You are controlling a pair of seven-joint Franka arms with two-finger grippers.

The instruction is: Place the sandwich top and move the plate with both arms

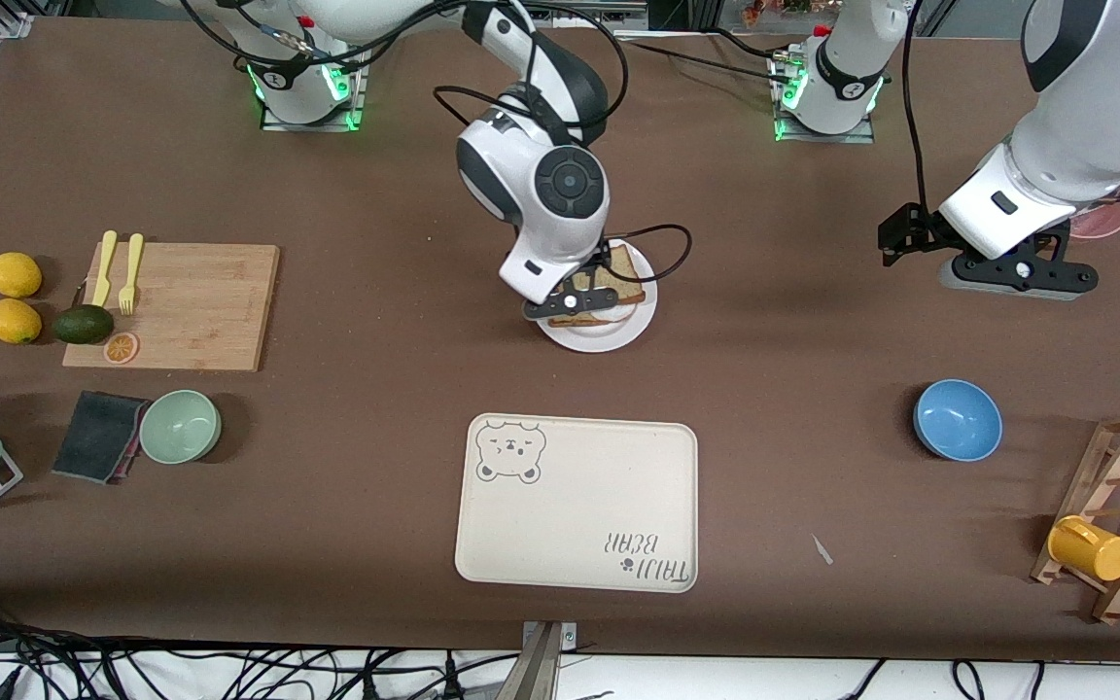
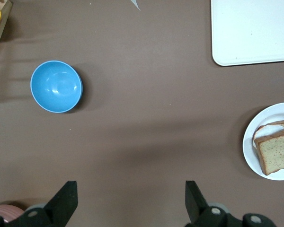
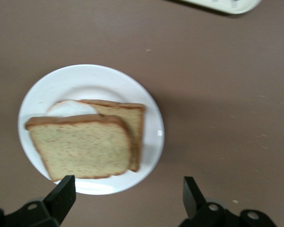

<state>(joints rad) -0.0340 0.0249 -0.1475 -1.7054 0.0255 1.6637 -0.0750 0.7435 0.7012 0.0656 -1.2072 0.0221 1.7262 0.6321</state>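
Your sandwich top lay askew on the egg slice, both on the plate at center frame, on brown table. Right gripper hovered over it, jaws wide, empty. Left gripper waited at right frame, spread, holding nothing. The tray below read "TAIJI BEAR"; bare table separated it from the plate.

Cream bear tray, blue bowl, green bowl, cutting board.
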